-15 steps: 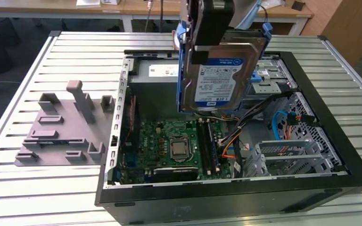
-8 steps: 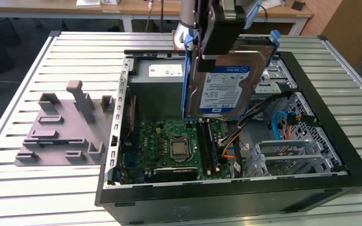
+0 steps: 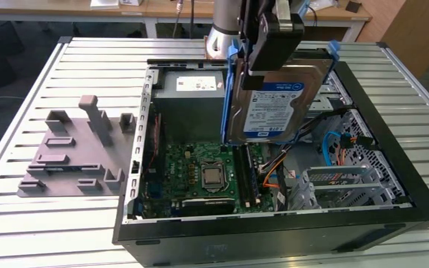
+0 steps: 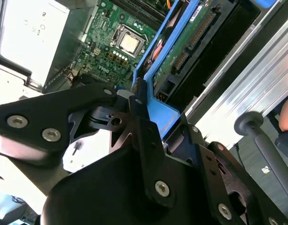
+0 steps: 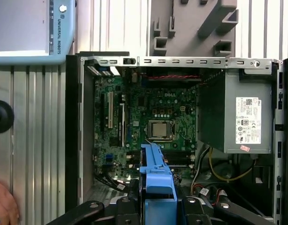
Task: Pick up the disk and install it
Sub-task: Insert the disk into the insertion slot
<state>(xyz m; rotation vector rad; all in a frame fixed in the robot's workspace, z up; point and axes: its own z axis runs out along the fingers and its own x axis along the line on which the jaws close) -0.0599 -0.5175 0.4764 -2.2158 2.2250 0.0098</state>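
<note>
The disk [image 3: 270, 111] is a silver-grey hard drive with a white-and-blue label, framed by a blue carrier bracket [image 3: 229, 84]. It hangs upright on its edge above the open computer case [image 3: 393, 220], over the motherboard's far right part in the exterior view. My gripper [image 3: 268, 64] is shut on the disk's upper end from above. In both wrist views its black fingers [image 5: 190, 208] clamp the blue carrier bracket [image 5: 155, 176]. The second wrist view has the gripper [image 4: 148, 123] on the bracket, with the disk's green circuit side [image 4: 190, 44] beyond it.
Inside the case lie the motherboard [image 3: 199, 173] with its CPU socket [image 3: 214, 176], a grey power supply box [image 3: 192, 106] and a silver drive cage [image 3: 341, 184]. A grey fixture plate [image 3: 73, 159] stands on the slatted table [image 3: 36, 223]. A hand [image 5: 3, 208] is at the table's edge.
</note>
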